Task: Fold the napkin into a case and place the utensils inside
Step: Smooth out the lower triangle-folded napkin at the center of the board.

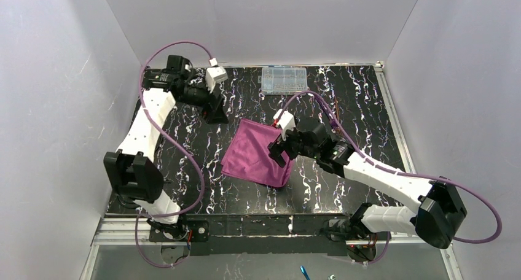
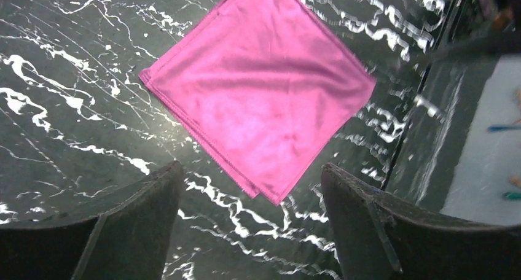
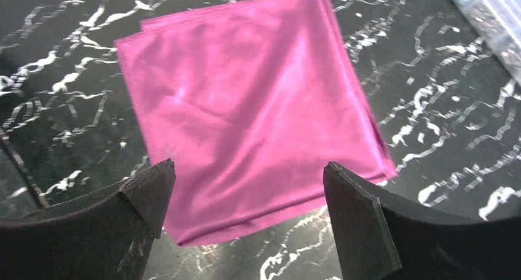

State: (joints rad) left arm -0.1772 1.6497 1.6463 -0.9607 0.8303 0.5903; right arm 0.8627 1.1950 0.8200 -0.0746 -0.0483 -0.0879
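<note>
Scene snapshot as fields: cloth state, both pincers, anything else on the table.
napkin: folded into a layered square, flat on the table, not yet narrow
left pincer: open, empty, off the napkin's far-left side
right pincer: open, empty, over the napkin's right edge
clear box: far table edge, apart from napkin
on napkin: nothing lying on it

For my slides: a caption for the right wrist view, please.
Open right gripper over the folded plum napkin on the marbled table.

Robotics lab cell, white enclosure walls (image 1: 276, 22), black marbled table (image 1: 368, 108), bolted robot arms (image 1: 144, 123)
</note>
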